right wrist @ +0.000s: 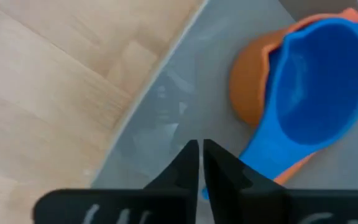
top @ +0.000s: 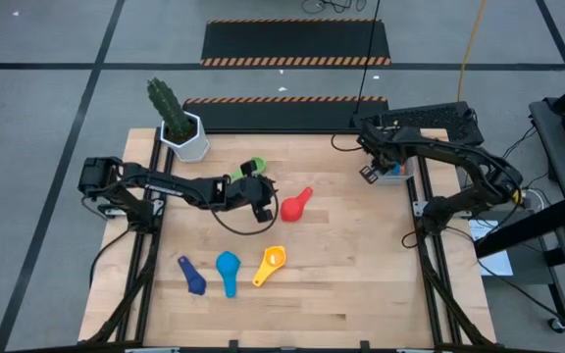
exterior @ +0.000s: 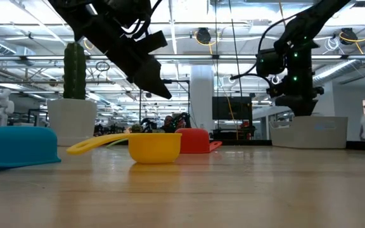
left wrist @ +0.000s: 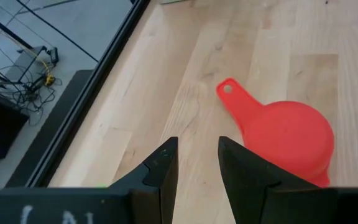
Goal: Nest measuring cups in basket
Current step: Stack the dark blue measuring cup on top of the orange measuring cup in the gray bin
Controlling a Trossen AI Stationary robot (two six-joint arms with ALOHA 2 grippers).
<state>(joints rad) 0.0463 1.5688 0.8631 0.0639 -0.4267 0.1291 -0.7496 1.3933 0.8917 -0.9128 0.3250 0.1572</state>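
Observation:
The red measuring cup (top: pixel 295 206) lies mouth down on the table, its handle (left wrist: pixel 229 92) pointing toward the far edge. My left gripper (top: pixel 261 203) hovers open just to its left, nothing between the fingers (left wrist: pixel 166 168). A green cup (top: pixel 253 165) lies beside the left arm. Dark blue (top: pixel 192 276), light blue (top: pixel 228 272) and yellow (top: pixel 271 265) cups lie in a row nearer the front. At the far right my right gripper (right wrist: pixel 200 152) is shut above the basket (right wrist: pixel 148 106), where a blue cup (right wrist: pixel 316 74) sits nested in an orange one (right wrist: pixel 250 81).
A white pot with a cactus (top: pixel 182 132) stands at the far left corner. A black cable loops in the air from the left arm (top: pixel 233 221). Bare wood lies between the red cup and the basket (top: pixel 398 176) and along the front right.

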